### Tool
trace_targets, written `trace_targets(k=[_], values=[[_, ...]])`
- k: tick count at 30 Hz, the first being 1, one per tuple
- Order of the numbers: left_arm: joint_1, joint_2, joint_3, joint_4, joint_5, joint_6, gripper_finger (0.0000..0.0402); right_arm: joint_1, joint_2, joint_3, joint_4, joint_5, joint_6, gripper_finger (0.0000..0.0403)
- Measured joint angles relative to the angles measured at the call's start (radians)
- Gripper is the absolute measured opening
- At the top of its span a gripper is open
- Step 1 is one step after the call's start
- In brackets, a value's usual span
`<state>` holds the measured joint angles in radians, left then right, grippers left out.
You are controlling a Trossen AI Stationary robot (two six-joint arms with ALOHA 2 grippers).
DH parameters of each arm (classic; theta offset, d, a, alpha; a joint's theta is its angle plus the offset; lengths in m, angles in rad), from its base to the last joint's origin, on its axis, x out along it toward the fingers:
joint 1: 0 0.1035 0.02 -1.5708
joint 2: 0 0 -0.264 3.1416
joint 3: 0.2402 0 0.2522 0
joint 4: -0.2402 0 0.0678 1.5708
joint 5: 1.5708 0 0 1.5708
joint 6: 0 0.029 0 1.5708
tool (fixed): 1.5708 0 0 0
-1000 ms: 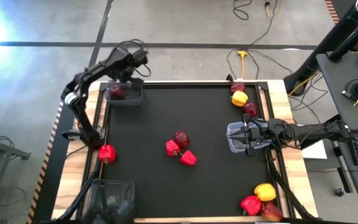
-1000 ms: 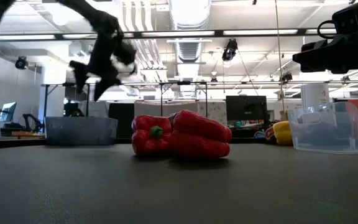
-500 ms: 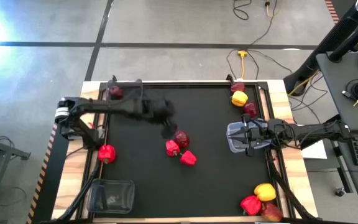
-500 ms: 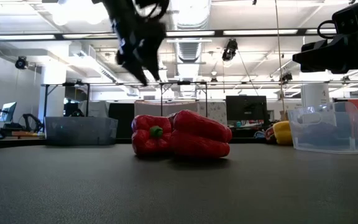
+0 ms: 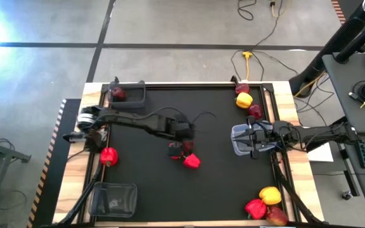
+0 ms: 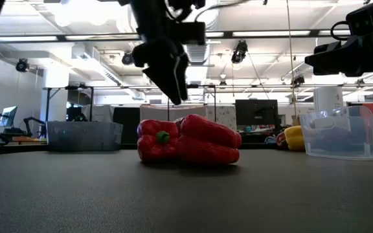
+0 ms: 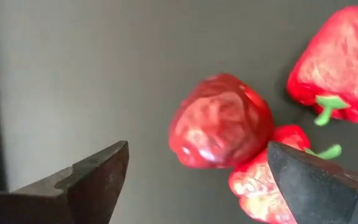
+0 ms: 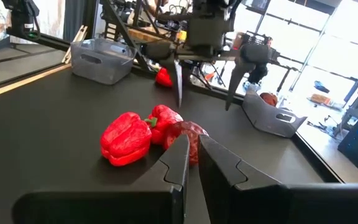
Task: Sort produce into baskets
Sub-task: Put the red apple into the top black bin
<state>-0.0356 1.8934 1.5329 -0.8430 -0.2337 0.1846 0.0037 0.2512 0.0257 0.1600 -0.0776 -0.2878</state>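
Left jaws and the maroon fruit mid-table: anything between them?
Nothing. In the left wrist view the left gripper hangs open above the maroon fruit, jaws either side of it, with the fruit and part of a red pepper showing in the gap.

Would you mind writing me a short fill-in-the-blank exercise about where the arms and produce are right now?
1. The left gripper hovers over the cluster at the table's middle with its fingers ____.
2. Seen from the left wrist, the round maroon fruit touches a ____ pepper beside it.
3. The basket at the far left corner holds ____ piece of produce.
4. The right gripper, over the basket at the right edge, has its fingers ____.

Missing words: open; red; one; shut
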Motion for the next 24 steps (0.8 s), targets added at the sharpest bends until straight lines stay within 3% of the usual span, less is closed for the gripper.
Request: trace_targets(k=[4,12,24], values=[[-0.001,0.111,0.135,-0.163,0.007,0.073,0.0363,0.000,0.000,0.000,0.000,0.000,0.000,0.0029],[0.000,0.263,0.312,-0.244,0.008,0.181,0.0363,0.000,0.000,0.000,0.000,0.000,0.000,0.0029],[0.000,0.327,0.336,-0.275,0.008,0.226,0.0363,0.000,0.000,0.000,0.000,0.000,0.000,0.0029]])
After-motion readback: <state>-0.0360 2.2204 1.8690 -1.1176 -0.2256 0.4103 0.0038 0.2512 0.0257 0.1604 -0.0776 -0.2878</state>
